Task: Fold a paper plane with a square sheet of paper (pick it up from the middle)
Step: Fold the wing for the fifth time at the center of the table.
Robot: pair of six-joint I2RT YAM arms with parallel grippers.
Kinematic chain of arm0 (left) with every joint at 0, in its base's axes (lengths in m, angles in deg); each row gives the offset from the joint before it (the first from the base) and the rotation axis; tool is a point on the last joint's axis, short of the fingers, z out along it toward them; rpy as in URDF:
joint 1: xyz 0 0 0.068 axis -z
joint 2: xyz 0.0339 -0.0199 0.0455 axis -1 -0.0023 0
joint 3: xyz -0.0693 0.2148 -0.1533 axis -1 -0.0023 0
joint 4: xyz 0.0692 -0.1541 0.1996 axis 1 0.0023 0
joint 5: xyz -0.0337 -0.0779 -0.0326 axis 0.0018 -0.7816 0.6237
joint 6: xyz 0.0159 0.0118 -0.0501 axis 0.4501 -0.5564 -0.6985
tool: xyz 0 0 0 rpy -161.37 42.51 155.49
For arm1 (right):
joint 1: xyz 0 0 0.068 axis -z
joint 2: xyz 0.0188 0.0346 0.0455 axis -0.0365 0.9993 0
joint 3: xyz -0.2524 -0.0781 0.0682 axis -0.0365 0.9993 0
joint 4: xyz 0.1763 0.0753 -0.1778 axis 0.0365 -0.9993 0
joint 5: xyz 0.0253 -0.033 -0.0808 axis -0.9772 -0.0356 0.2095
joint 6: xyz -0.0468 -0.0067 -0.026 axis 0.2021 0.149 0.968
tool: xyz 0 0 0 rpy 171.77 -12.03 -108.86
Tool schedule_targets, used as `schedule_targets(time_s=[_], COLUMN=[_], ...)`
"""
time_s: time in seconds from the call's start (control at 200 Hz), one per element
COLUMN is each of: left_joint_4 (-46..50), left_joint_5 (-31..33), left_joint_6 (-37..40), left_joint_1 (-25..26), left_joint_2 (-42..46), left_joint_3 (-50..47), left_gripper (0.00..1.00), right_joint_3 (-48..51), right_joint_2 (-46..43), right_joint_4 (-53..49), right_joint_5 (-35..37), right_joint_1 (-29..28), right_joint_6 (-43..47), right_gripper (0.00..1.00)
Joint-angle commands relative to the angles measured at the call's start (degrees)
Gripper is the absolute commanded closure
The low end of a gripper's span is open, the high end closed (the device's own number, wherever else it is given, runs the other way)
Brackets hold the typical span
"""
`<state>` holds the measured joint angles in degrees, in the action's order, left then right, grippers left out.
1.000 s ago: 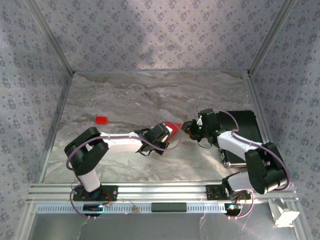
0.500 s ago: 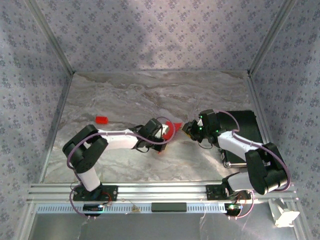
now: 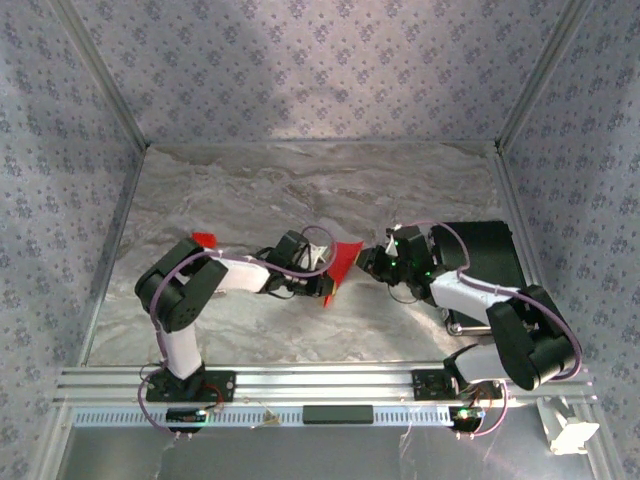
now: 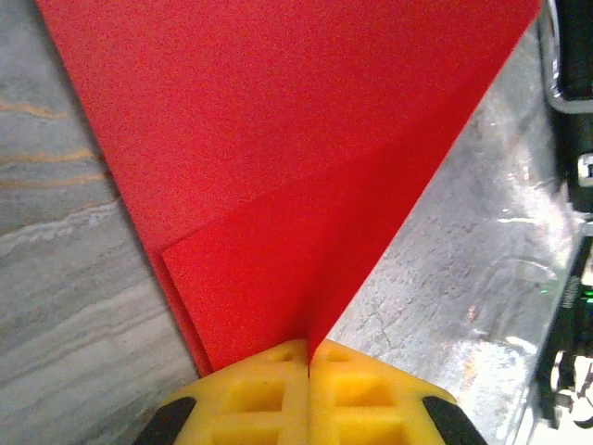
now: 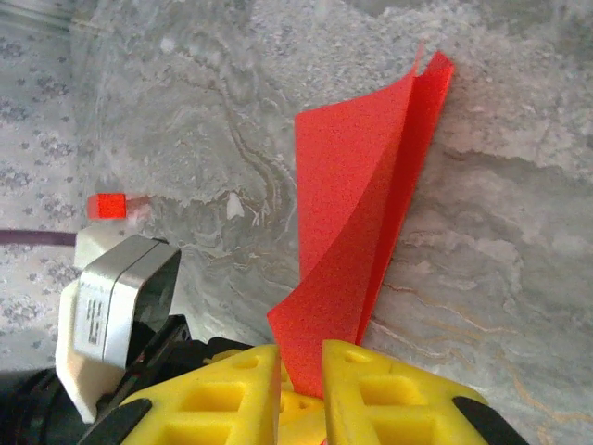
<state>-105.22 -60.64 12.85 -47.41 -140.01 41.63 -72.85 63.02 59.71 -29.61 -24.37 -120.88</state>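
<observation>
The square sheet of paper [image 3: 345, 262] is bright red, folded double and held up off the table between my two arms. My left gripper [image 3: 326, 278] is shut on its lower folded corner; in the left wrist view the yellow pads [image 4: 269, 394] meet on the crease of the sheet [image 4: 278, 167]. My right gripper [image 3: 369, 258] is at the sheet's right edge. In the right wrist view the red sheet [image 5: 361, 204] passes through a clear gap between the right gripper's [image 5: 301, 366] yellow fingers [image 5: 389, 394], so it stands open around the paper.
A small red rectangular piece [image 3: 204, 240] lies on the marble table at the left, also in the right wrist view [image 5: 109, 204]. A black tray [image 3: 490, 250] sits at the right beside the right arm. Patterned walls [image 3: 60, 150] close in the table.
My left gripper has stayed at about the same place with the red sheet, and its elbow has swung up and right. The sheet now stands spread between the grippers. The right gripper shifted slightly left.
</observation>
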Motion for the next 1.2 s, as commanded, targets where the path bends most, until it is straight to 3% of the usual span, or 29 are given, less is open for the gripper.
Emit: schedule_targets(time_s=[0.0, 0.33, 1.194], left_joint_4=[-4.3, -11.6, -15.1], left_joint_5=[-3.3, -6.3, -4.7], left_joint_6=[-3.8, -10.0, -18.8], left_joint_1=[-1.1, -4.2, -5.7], left_joint_2=[-2.4, -4.4, -3.8], left_joint_3=[-2.5, -5.7, -7.9], left_gripper=[1.00, 1.00, 1.00], right_joint_3=[0.1, -3.0, -10.0], right_joint_2=[0.7, 9.8, 22.0], right_joint_4=[3.4, 10.5, 13.3], right_joint_5=[-1.9, -10.6, -18.4], right_joint_1=[0.0, -0.5, 1.6], right_joint_6=[3.9, 2.4, 1.8], right_gripper=[0.81, 0.85, 0.90])
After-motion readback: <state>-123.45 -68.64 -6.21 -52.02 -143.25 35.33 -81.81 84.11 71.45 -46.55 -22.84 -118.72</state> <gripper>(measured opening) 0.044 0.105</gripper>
